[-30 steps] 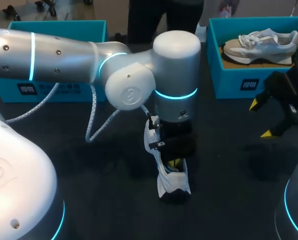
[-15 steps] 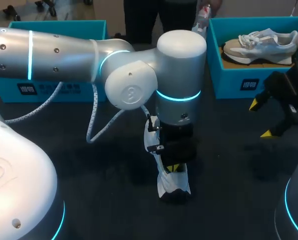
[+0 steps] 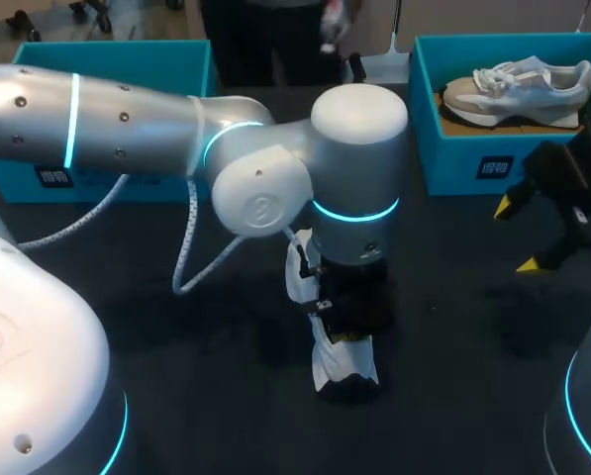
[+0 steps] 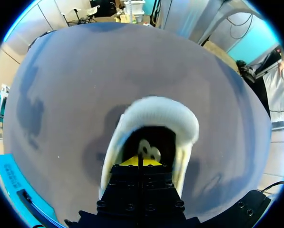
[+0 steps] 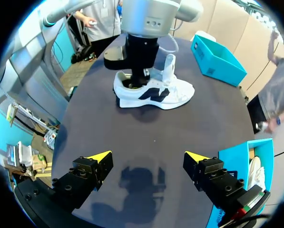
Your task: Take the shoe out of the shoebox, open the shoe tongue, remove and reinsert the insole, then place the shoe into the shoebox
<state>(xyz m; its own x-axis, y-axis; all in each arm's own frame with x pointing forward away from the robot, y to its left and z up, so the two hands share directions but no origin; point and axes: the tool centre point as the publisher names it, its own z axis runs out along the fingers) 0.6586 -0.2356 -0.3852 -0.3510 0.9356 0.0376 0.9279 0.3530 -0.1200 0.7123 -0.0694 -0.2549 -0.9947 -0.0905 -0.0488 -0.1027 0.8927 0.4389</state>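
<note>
A white shoe [image 3: 341, 364] with a dark side logo [image 5: 153, 92] lies in the middle of the black table. My left arm reaches over it from the left. My left gripper [image 4: 139, 161] points down into the shoe's opening, just inside the padded heel collar [image 4: 161, 111], with its yellow tips pressed together. I cannot tell whether anything is pinched between them. From the head view the left gripper's tips are mostly hidden inside the shoe. My right gripper [image 3: 518, 236] hangs open and empty over the table's right side, well away from the shoe [image 5: 147, 156].
A teal shoebox [image 3: 473, 168] at the back right holds a grey and white shoe [image 3: 518, 87], just behind my right gripper. Another teal shoebox [image 3: 117, 178] stands at the back left, partly hidden by my left arm. A white cable [image 3: 188, 233] hangs from that arm.
My left arm's wrist has shifted slightly right and down, so its yellow tips sit deeper in the shoe. The shoe and the right arm have not moved.
</note>
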